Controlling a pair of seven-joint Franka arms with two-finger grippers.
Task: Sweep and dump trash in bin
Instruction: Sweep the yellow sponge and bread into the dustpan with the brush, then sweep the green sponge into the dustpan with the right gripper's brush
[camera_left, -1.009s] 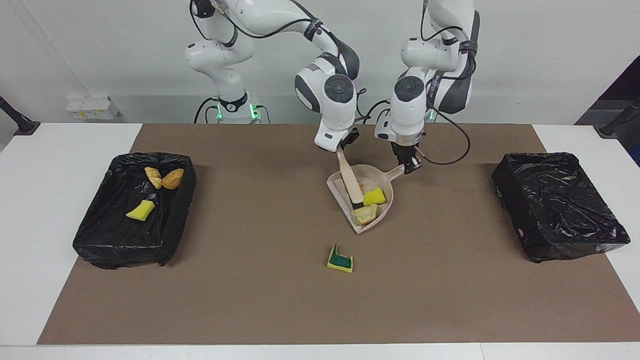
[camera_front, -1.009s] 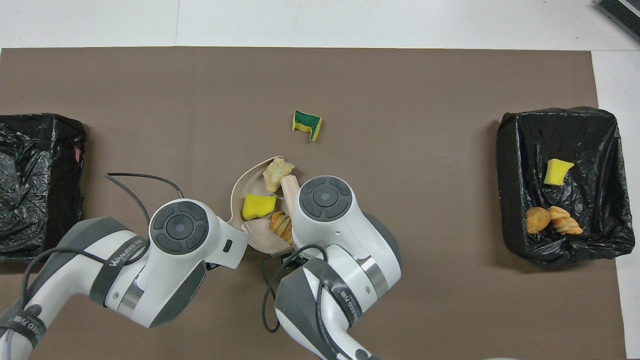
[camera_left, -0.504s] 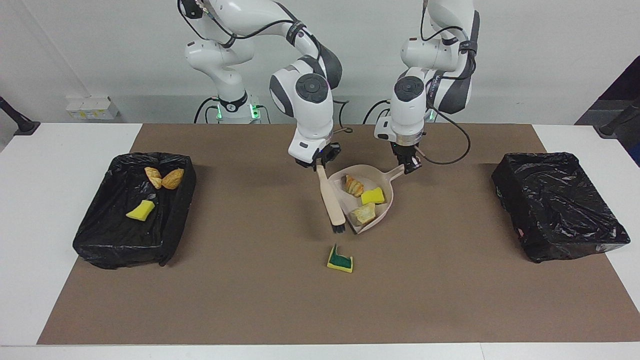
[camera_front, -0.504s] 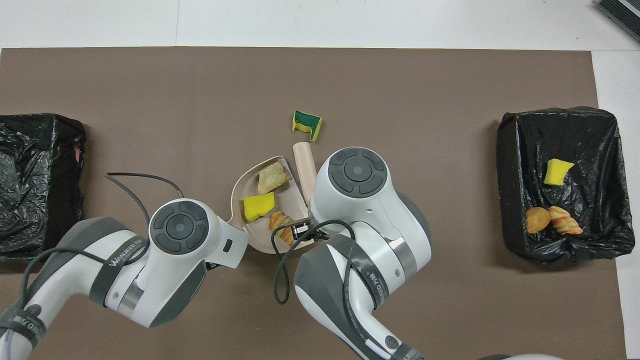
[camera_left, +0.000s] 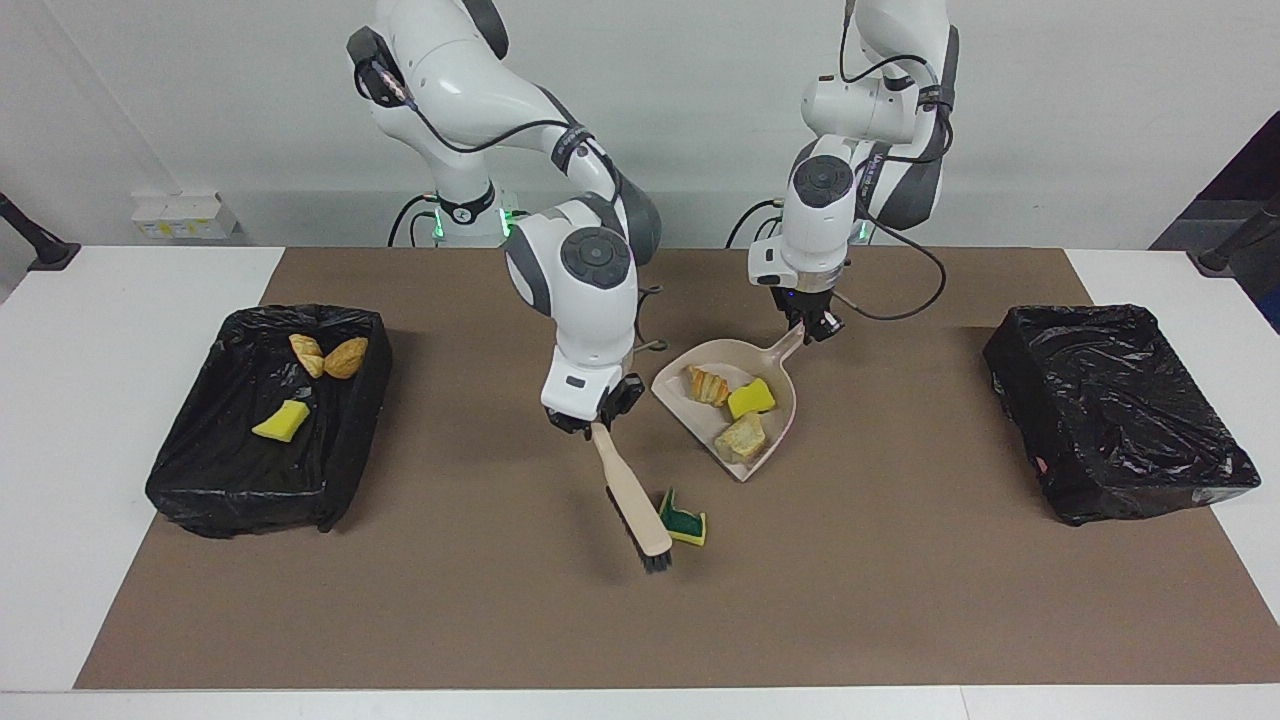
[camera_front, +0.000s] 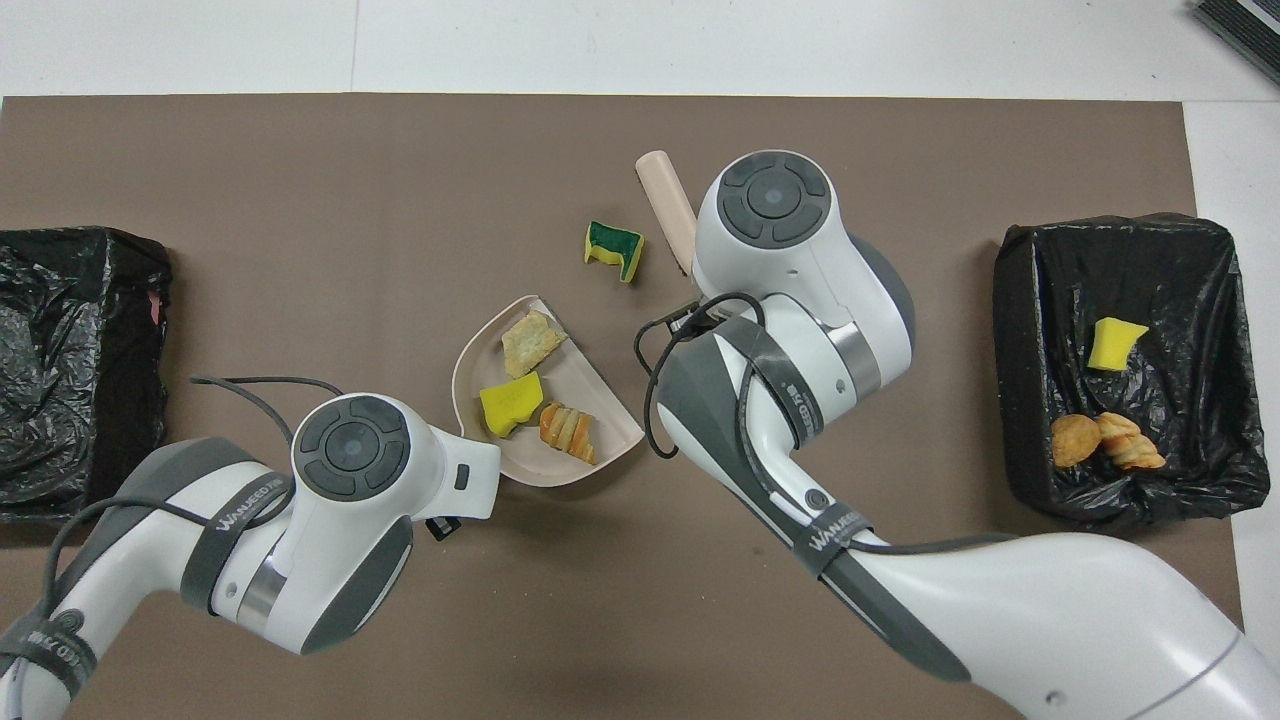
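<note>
Now the right tool (camera_left: 596, 420) grips the handle of the brush (camera_left: 634, 505), whose bristles sit just beside the green-and-yellow sponge scrap (camera_left: 683, 520) on the counter's brown mat (camera_left: 500, 600). Meanwhile the left tool (camera_left: 812, 328) is clamped on the handle of the dustpan (camera_left: 782, 380), which carries three scraps (camera_left: 730, 400). Three more scraps (camera_left: 310, 375) lie in the black-lined bin (camera_left: 200, 480) at the right arm's end; another bin (camera_left: 1110, 410) stands at the left arm's end.
</note>
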